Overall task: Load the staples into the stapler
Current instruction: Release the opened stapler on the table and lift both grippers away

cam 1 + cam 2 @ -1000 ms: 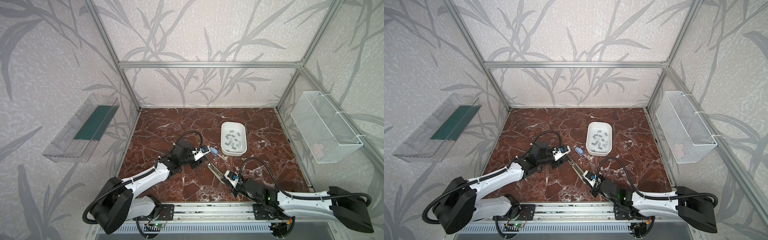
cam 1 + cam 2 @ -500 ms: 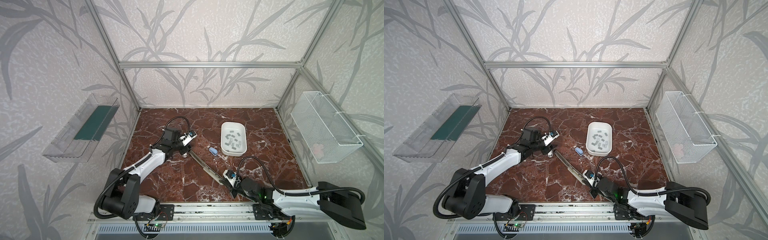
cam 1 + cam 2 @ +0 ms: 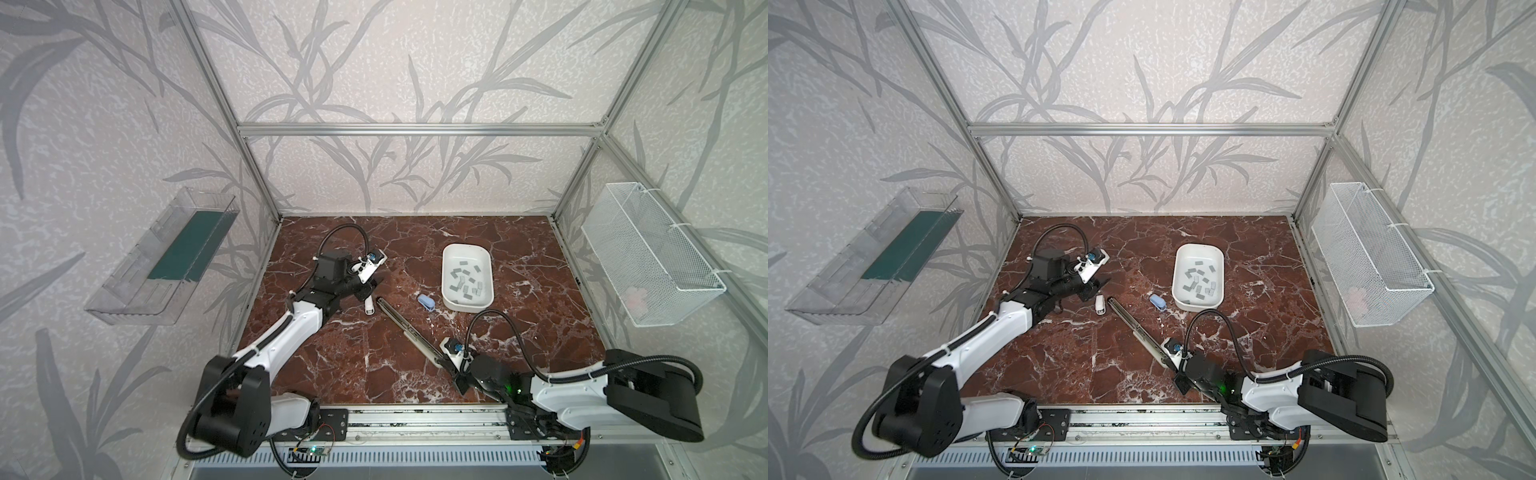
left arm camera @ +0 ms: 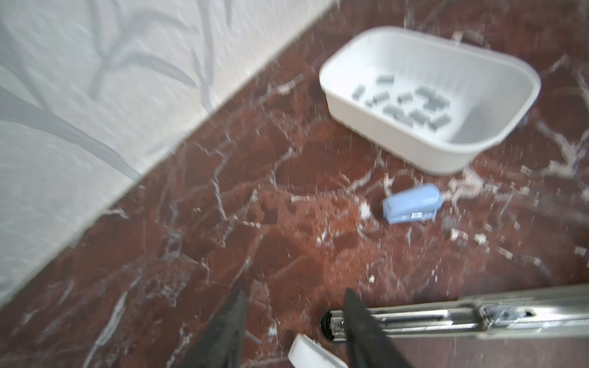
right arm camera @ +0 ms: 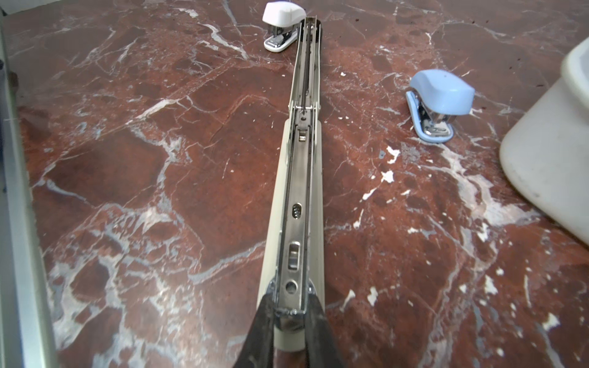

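Note:
The long metal stapler (image 3: 415, 334) (image 3: 1136, 326) lies unfolded slantwise on the marble, its channel bare (image 5: 298, 191). My right gripper (image 5: 290, 302) (image 3: 454, 366) is shut on its near end. My left gripper (image 4: 294, 294) (image 3: 368, 291) hovers open at the far end (image 4: 446, 318), over a small white stapler (image 3: 369, 308) (image 4: 309, 353) (image 5: 282, 25) that stands free on the floor. Several grey staples (image 3: 465, 278) (image 3: 1200, 280) (image 4: 404, 105) lie loose in the white tray (image 3: 444, 266) (image 4: 414, 35) at the back right.
A small blue stapler (image 3: 426, 301) (image 4: 411, 204) (image 5: 441, 102) sits between the long stapler and the tray. A wire basket (image 3: 648, 253) hangs on the right wall and a clear shelf (image 3: 166, 257) on the left. A metal rail (image 3: 415, 419) runs along the front.
My left gripper has drawn back leftward from the blue stapler and opened wide. The long stapler now lies stretched out further to the back left. The right gripper keeps its hold.

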Controlling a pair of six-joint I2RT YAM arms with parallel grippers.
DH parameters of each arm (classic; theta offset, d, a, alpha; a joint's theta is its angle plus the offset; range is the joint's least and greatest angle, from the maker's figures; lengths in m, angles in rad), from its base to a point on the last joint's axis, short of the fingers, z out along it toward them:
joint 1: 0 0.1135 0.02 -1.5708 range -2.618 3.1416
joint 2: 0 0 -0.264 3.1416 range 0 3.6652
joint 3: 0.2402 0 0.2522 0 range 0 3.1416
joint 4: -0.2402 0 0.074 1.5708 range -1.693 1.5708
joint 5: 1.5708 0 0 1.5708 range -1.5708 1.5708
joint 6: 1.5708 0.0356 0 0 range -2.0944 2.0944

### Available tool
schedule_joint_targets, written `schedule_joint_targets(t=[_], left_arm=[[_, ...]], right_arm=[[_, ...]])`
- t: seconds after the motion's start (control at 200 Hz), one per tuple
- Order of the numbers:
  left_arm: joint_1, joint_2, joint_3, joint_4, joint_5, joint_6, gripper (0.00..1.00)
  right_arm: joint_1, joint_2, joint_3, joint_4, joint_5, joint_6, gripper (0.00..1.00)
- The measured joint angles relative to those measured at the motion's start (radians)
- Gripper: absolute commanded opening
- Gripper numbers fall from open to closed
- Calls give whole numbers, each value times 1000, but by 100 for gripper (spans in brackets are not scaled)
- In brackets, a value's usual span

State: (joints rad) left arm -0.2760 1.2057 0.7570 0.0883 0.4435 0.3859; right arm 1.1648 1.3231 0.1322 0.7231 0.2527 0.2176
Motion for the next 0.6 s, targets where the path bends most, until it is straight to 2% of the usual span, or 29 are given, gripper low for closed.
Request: schedule_joint_targets(t=[0.04,0.135,0.215,0.28,0.34,0.38,0.43,0.49,0.54,0.6], left_arm=[[0,-70,-30,62,-12,-95,99],[-3,-219,-71,136,-115,-348,99],[-3,-291,-72,136,-182,-440,99],[-3,-317,-72,128,-220,-482,99],[-3,-317,-73,127,-230,-507,99],[-3,-305,-74,132,-220,-515,99],[-3,-278,-74,141,-200,-516,99],[-3,-232,-74,158,-157,-508,96],[-3,-181,-78,182,-124,-492,94],[-3,-122,-98,241,-66,-465,78]], right_arm=[[0,47,22,28,1,1,0],[0,166,51,143,-3,0,9],[0,238,56,223,0,0,13],[0,269,72,238,2,0,21],[0,277,107,221,2,1,33],[-1,277,130,200,0,3,48],[0,267,153,172,0,10,71],[0,203,158,109,5,26,90],[0,105,161,21,13,45,96],[0,-44,183,-119,18,77,98]])
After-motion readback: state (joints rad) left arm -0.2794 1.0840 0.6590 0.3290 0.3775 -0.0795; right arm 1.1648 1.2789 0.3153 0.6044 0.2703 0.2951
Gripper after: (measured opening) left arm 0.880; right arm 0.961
